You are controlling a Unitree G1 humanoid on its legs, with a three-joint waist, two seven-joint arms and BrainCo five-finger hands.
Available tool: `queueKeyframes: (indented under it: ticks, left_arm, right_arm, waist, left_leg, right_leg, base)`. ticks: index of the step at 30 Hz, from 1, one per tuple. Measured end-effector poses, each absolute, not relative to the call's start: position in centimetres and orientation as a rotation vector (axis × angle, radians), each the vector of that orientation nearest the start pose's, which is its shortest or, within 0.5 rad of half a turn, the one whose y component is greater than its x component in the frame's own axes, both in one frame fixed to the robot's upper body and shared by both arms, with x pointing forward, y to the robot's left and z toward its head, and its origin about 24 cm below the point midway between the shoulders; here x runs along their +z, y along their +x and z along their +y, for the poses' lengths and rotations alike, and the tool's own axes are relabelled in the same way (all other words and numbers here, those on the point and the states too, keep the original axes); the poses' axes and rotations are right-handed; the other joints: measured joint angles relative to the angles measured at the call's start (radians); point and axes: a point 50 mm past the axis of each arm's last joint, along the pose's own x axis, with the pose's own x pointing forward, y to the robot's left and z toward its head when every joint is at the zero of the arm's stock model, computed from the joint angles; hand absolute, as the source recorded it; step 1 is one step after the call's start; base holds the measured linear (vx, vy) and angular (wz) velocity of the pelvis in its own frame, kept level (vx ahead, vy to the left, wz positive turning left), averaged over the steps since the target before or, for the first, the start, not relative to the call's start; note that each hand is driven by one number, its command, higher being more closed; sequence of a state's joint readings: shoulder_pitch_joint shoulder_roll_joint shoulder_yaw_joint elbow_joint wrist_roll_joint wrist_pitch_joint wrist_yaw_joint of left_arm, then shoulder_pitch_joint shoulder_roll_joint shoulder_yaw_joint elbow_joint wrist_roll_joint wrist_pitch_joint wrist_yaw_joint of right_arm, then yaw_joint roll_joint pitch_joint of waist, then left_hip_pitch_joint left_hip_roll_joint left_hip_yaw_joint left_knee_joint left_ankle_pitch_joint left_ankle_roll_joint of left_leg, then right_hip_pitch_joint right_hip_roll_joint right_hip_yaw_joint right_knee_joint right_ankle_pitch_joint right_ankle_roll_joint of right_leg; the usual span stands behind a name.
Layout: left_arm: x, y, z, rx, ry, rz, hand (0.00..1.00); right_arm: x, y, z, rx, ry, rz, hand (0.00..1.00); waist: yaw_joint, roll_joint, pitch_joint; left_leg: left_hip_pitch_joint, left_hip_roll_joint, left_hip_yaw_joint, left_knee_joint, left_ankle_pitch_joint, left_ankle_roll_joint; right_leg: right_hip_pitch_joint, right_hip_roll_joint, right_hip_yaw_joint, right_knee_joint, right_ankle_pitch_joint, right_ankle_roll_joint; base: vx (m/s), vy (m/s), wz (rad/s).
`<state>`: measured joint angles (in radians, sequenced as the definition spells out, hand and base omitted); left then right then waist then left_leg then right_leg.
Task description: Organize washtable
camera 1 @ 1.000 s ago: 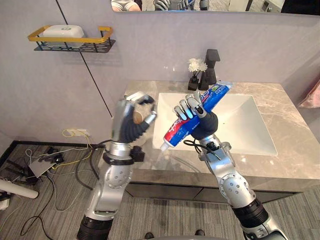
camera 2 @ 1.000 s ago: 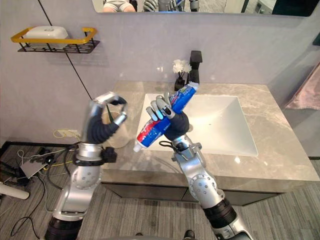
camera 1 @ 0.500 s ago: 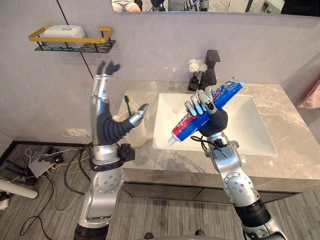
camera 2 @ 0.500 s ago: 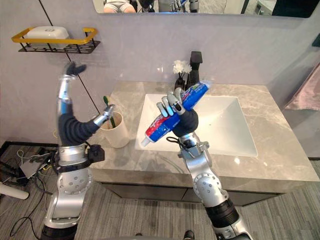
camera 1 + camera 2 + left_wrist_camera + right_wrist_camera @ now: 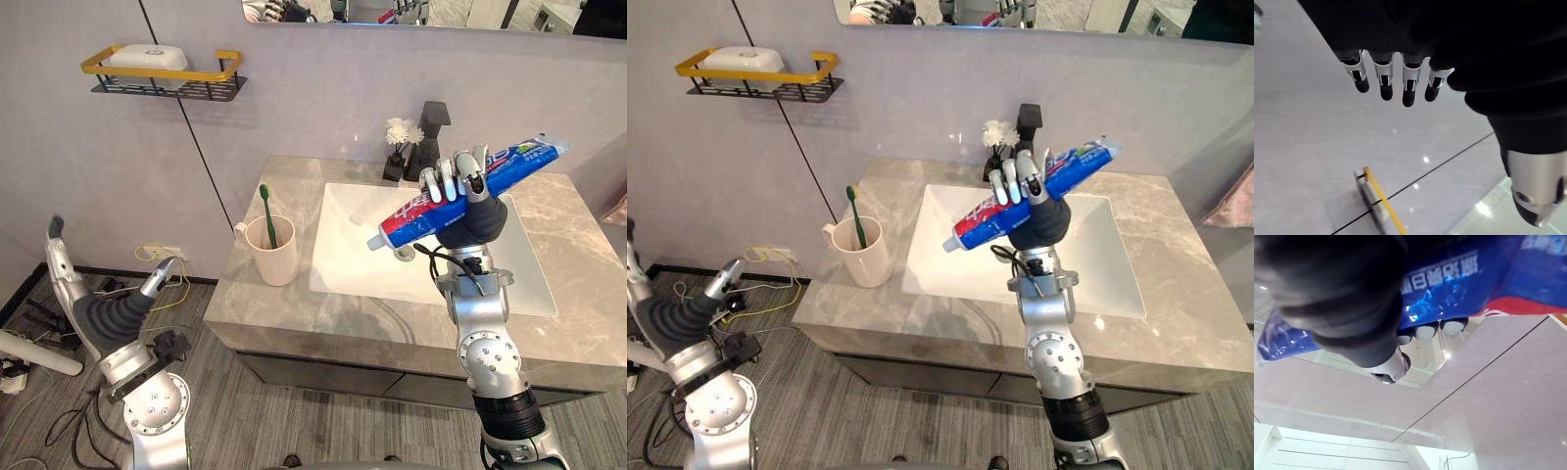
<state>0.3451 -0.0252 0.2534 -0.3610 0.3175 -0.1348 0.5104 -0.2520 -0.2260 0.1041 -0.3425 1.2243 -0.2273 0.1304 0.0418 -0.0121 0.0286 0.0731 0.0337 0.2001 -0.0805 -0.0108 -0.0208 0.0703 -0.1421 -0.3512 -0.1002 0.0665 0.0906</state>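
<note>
Left eye view: right hand (image 5: 472,204), fingers clamping the toothpaste tube (image 5: 519,160), is lifting it farther over the sink (image 5: 358,250). Left hand (image 5: 98,315), fingers straight, is dropping away from the cup (image 5: 275,264). Tube likely going cupward.

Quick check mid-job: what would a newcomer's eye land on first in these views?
First, the blue and red toothpaste tube, gripped aslant in the right robot hand and raised above the sink. Next, the cream cup holding a green toothbrush, on the counter left of the sink. The left robot hand hangs open, low beside the counter's left end.
</note>
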Motion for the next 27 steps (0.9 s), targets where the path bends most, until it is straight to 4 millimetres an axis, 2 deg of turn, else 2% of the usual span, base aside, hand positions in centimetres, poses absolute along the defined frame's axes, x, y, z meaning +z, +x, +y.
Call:
queueKeyframes:
  ticks: [1,4,5,7,10,13,18,23,27]
  left_arm:
    - [6.8,15.9,24.0,0.808,0.372,-0.167,0.0]
    - [1.2,15.4,23.9,0.734,0.269,0.105,0.0]
    - [0.2,15.2,23.8,0.721,0.256,0.151,0.0]
    - [-3.0,14.2,23.0,0.68,0.183,0.309,0.0]
    - [-6.1,13.2,21.7,0.595,0.127,0.467,0.0]
    - [-8.1,12.4,20.4,0.505,0.111,0.569,0.0]
    - [-10.0,11.5,19.1,0.406,0.089,0.669,0.0]
    - [-11.5,10.8,18.0,0.327,0.064,0.75,0.0]
    - [-12.4,10.4,17.4,0.201,0.097,0.808,0.0]
  right_arm:
    - [19.7,25.9,-14.9,0.509,0.999,-0.664,1.0]
    - [21.5,26.3,-14.7,0.526,1.002,-0.725,1.0]
    - [21.9,26.4,-14.7,0.533,1.002,-0.739,1.0]
    - [23.0,26.5,-14.4,0.551,0.991,-0.777,1.0]
    - [24.1,26.9,-13.8,0.578,0.977,-0.798,1.0]
    - [24.6,27.4,-12.6,0.62,0.957,-0.778,1.0]
    - [24.8,28.4,-10.6,0.674,0.916,-0.712,1.0]
    - [25.0,29.2,-9.4,0.715,0.833,-0.66,1.0]
    - [25.1,29.9,-9.1,0.733,0.715,-0.617,1.0]
  waist:
    - [0.0,0.0,0.0]
    - [0.001,-0.001,-0.001]
    - [0.002,-0.002,-0.001]
    - [0.001,-0.007,-0.004]
    - [0.001,-0.014,-0.007]
    - [0.002,-0.018,-0.009]
    - [0.004,-0.02,-0.009]
    - [0.008,-0.027,-0.007]
    - [0.018,-0.046,0.002]
  left_leg:
    - [0.0,0.0,0.0,-0.003,0.001,0.001]
    - [0.0,0.0,-0.002,-0.009,0.003,0.001]
    - [0.0,0.0,-0.002,-0.009,0.003,0.001]
    - [0.0,0.0,-0.003,-0.009,0.003,0.001]
    - [-0.002,0.0,-0.004,-0.009,0.003,0.001]
    - [-0.002,0.0,-0.005,-0.009,0.003,0.001]
    - [-0.002,-0.001,-0.006,-0.009,0.005,0.002]
    - [-0.002,0.0,-0.007,-0.008,0.008,0.002]
    - [-0.006,0.002,-0.008,-0.004,0.009,0.0]
  right_leg:
    - [-0.001,0.0,0.0,0.0,0.0,0.0]
    - [-0.003,0.0,-0.002,0.0,-0.001,0.001]
    - [-0.003,0.0,-0.003,0.0,-0.001,0.001]
    - [-0.003,0.0,-0.004,0.0,-0.001,0.001]
    - [-0.003,0.0,-0.007,0.0,-0.001,0.001]
    - [-0.003,0.0,-0.009,0.0,-0.001,0.001]
    - [-0.002,-0.001,-0.009,0.0,-0.001,0.001]
    - [-0.002,-0.001,-0.009,0.0,0.0,0.001]
    - [-0.003,0.001,-0.009,0.0,0.0,0.001]
  base:
    - [-0.02,-0.018,0.03]
    - [0.0,0.0,0.0]
    - [0.0,0.0,0.0]
    - [0.0,0.0,0.0]
    - [0.0,0.0,0.0]
    - [0.0,0.0,0.0]
    - [-0.04,-0.023,0.0]
    - [-0.02,-0.015,0.0]
    - [0.0,0.0,0.0]
